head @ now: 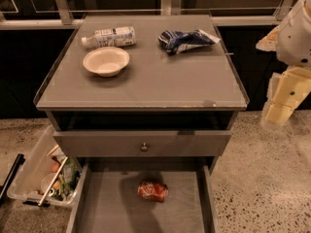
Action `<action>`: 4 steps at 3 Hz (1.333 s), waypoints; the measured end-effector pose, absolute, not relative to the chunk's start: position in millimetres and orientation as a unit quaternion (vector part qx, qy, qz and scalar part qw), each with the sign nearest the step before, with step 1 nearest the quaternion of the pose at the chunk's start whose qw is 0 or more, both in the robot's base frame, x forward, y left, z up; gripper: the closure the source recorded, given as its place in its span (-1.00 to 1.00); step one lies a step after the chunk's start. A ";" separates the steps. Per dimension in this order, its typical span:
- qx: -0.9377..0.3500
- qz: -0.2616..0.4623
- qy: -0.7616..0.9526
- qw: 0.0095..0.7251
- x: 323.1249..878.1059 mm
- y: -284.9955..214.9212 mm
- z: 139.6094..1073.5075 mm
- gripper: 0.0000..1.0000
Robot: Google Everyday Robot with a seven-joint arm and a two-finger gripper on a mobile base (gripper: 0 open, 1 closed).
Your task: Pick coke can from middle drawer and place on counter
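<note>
The coke can (152, 191) is red, dented, and lies on its side on the flat grey floor of the open middle drawer (109, 208), near its centre. The counter (160, 76) is the grey cabinet top above it. My gripper (281, 106) is pale yellow and hangs at the right edge of the view. It is beside the cabinet's right side well above counter height, well away from the can and to its upper right. It holds nothing that I can see.
On the counter lie a white-labelled plastic bottle (109, 37), a white bowl (106, 60) and a blue chip bag (186, 40). A closed drawer front with a small knob (144, 146) sits above the open drawer. A clear bin of items (46, 176) stands on the floor at the left.
</note>
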State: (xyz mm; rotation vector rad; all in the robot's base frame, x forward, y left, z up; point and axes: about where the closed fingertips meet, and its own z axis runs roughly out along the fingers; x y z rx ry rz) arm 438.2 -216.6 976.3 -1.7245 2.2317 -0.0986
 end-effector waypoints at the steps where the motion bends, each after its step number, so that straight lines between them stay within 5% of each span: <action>1: -0.603 -0.034 0.781 0.159 438.1 -216.6 976.2 -1.00; 4: -0.640 0.018 0.745 0.186 399.5 -171.0 908.8 -1.00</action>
